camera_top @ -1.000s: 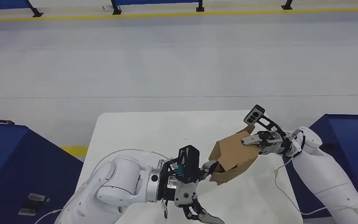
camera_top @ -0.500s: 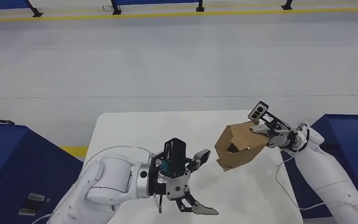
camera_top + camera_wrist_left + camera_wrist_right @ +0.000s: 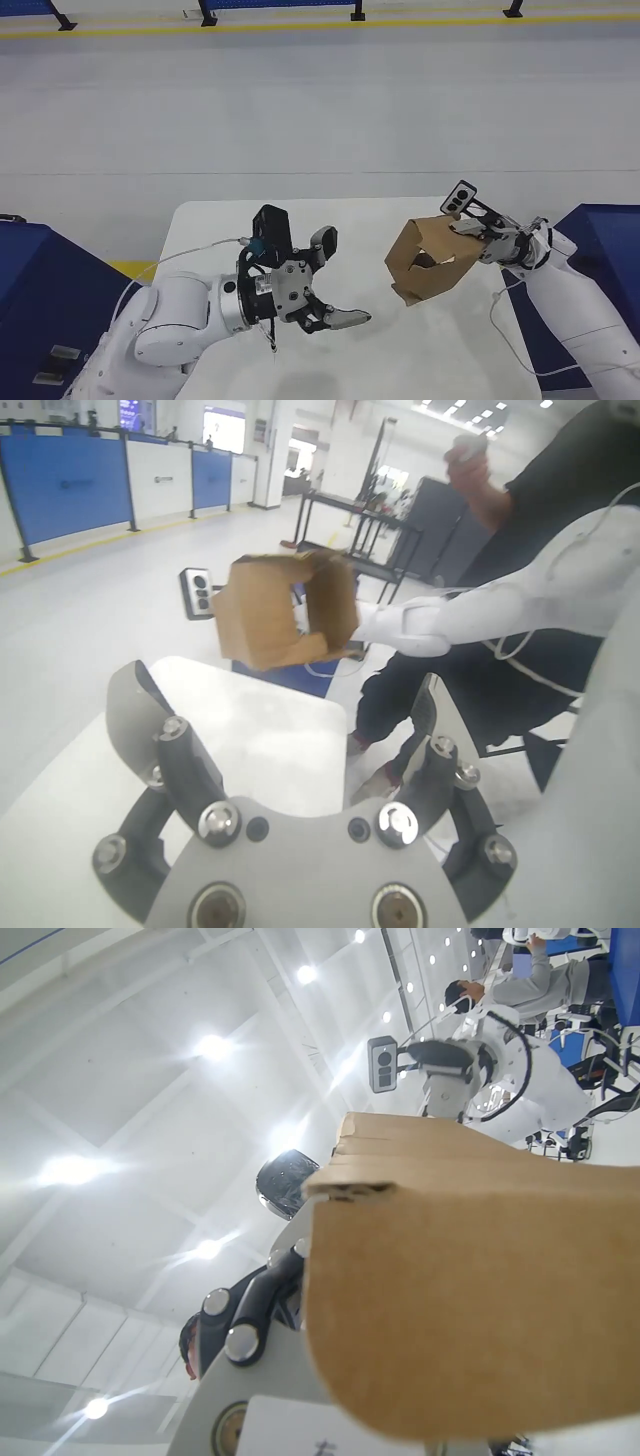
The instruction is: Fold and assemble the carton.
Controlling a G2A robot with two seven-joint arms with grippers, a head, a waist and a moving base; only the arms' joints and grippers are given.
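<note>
Pale workshop floor (image 3: 320,110) lies behind the white table (image 3: 230,225) I am working over. Starting at the left, my left gripper (image 3: 338,280) hangs above the middle of the table with its jaws wide apart and nothing between them, facing the carton. Further right, the carton (image 3: 430,262) is up in the air over the table's right part, clear of the surface and well apart from the left gripper. From the left wrist view its open end faces me, with one flap folded across the front and a lower flap partly turned in. At the far right, my right gripper (image 3: 470,235) is on the carton's upper wall by the corner, and since the box hangs from it alone I take the jaws to be clamped on that wall.

It looks like brown corrugated board, so I expect it to be light, stiff across each panel and willing to bend only along its scored creases. Held from one side, it will likely twist or swing if I push hard. The thin edges would crush under a tight pinch. I would take a loose flap near the middle of its free edge, or press it flat with one finger, pushing toward the held wall
</note>
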